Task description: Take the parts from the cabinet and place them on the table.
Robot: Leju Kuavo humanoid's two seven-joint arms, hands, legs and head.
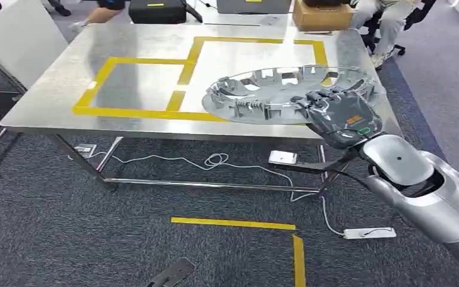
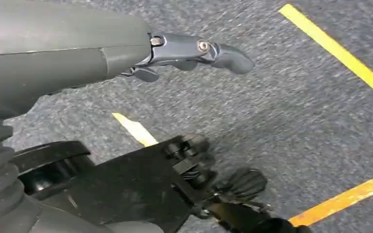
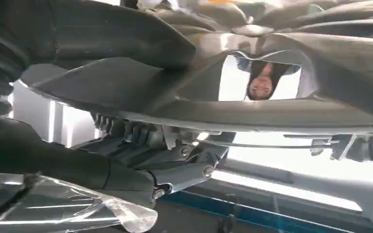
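Head view: the right hand grips the near edge of a round silver-grey part, holding it over the right side of the steel table, above the yellow tape outlines.

Left wrist view: the left hand hangs above grey carpet, fingers loosely extended, holding nothing.

Right wrist view: fingers are clamped beneath the part's rim, with the thumb on the other side.

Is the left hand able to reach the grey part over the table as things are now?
Probably not. The left hand hangs over the carpet floor, empty, while the right hand holds the grey part at the table edge.
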